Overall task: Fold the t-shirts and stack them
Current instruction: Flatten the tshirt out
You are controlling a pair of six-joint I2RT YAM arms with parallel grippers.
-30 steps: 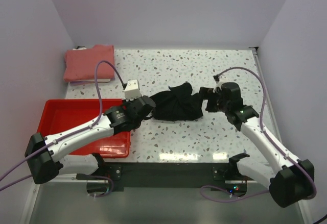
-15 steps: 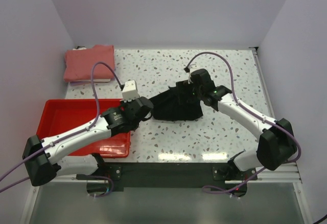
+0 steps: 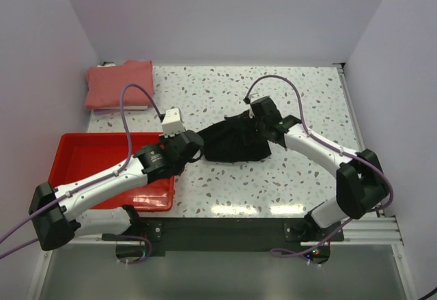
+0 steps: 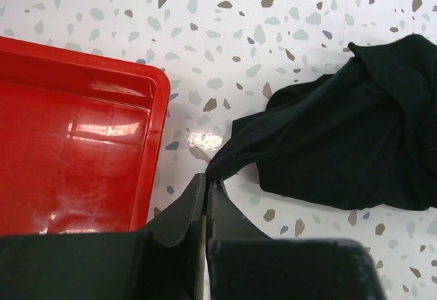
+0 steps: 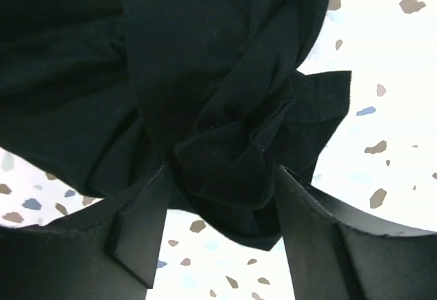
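Note:
The black t-shirt [image 3: 235, 141] lies crumpled in the middle of the table. My left gripper [image 3: 196, 143] is at its left end, shut [image 4: 207, 181] on a thin corner of the black cloth [image 4: 341, 129], beside the tray's corner. My right gripper [image 3: 261, 118] is over the shirt's far right part. It is open [image 5: 222, 177], with its jaws standing either side of a bunched fold of the black shirt [image 5: 225, 156]. The salmon-pink t-shirt [image 3: 119, 85] lies folded at the far left corner. No white label shows.
A red plastic tray [image 3: 82, 151] sits at the near left, its rounded corner [image 4: 156, 81] close to my left gripper. White walls stand close on the left, back and right. The speckled tabletop [image 3: 205, 95] shows around the shirt.
My right arm has swung left from the shirt's right side onto its far right part. My left gripper has stayed at the shirt's left end.

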